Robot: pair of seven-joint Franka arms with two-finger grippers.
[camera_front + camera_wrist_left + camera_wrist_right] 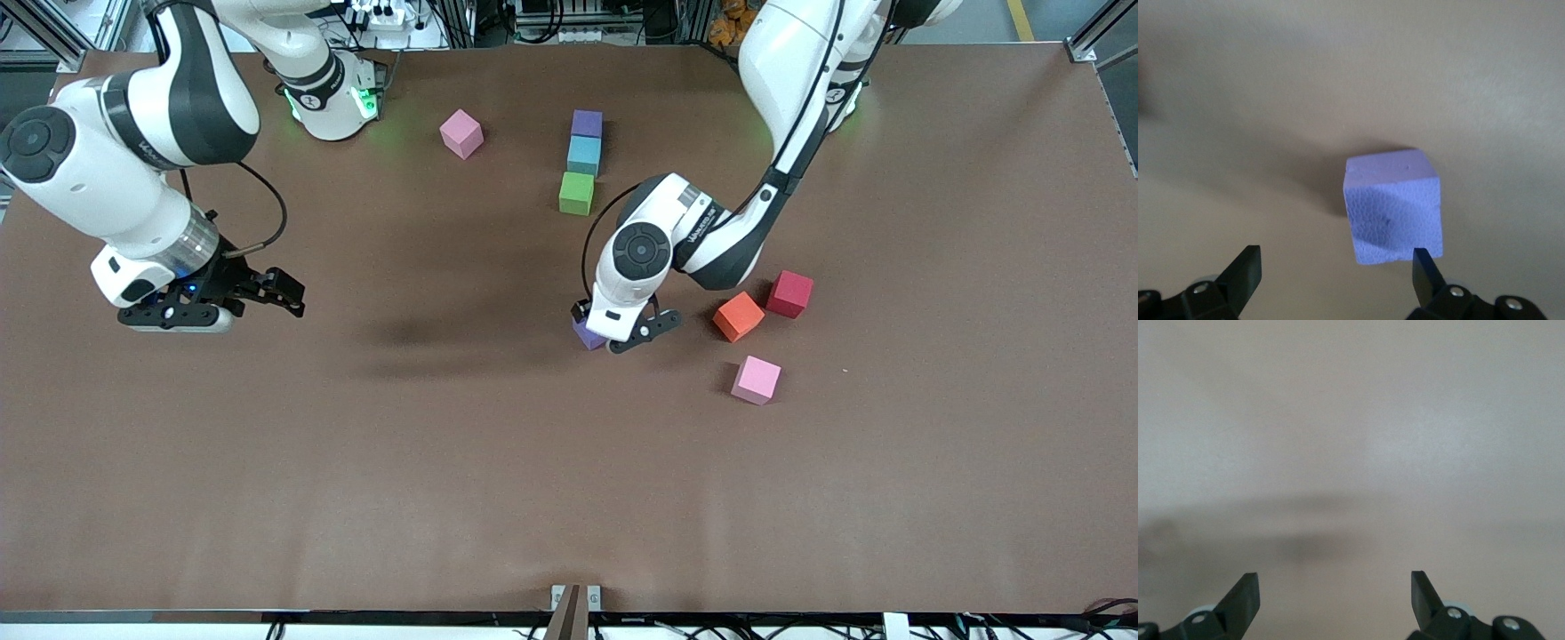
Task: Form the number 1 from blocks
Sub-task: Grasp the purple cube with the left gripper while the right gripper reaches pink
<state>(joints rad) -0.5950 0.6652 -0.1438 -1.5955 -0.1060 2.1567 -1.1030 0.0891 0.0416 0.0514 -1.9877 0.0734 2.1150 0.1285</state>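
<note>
Purple (587,123), light blue (584,155) and green (576,193) blocks stand in a touching row running toward the front camera. A second purple block (588,336) lies nearer the camera, partly hidden under my left gripper (622,331). That gripper is open and low over it. In the left wrist view the purple block (1395,207) sits just ahead of the left gripper (1337,267), close to one fingertip (1423,267). Orange (738,316), red (789,293) and pink (757,380) blocks lie beside it, toward the left arm's end. My right gripper (283,296) hangs open over bare table, holding nothing (1335,587).
Another pink block (461,133) sits by the right arm's base (333,98). The brown table (356,489) has wide bare room nearer the camera. A small metal bracket (574,604) stands at the table's near edge.
</note>
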